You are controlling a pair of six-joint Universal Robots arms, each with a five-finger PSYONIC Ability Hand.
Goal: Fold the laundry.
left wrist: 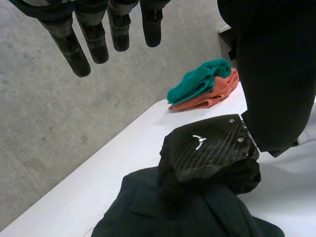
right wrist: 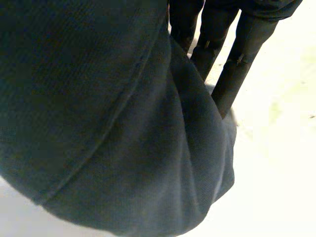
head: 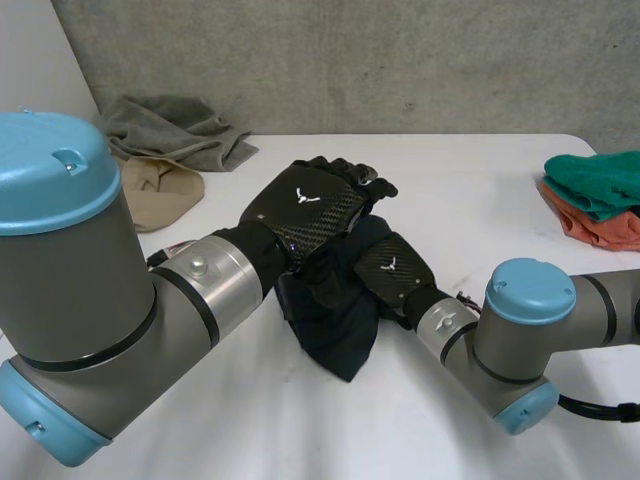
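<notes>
While the left hand (head: 310, 205) hangs over the far part of the dark cloth (head: 335, 320), its fingers (left wrist: 81, 47) are straight and slightly spread. They hold nothing, and their tips are in the air. The cloth lies bunched in a heap near the middle of the white tabletop (head: 480, 190), between the two arms. The right hand (head: 393, 266) comes in from the right and sits on top of the heap, just beside the left hand. From the right wrist, the cloth rises against that hand's palm side and covers much of it, so I cannot tell whether the right hand grips the cloth or only rests against it. At the tabletop's right edge a green cloth (head: 600, 175) lies folded on an orange cloth (head: 600, 230). At the back left corner a grey cloth (head: 175, 130) lies crumpled. A beige cloth (head: 160, 190) lies just in front of it, touching it.
</notes>
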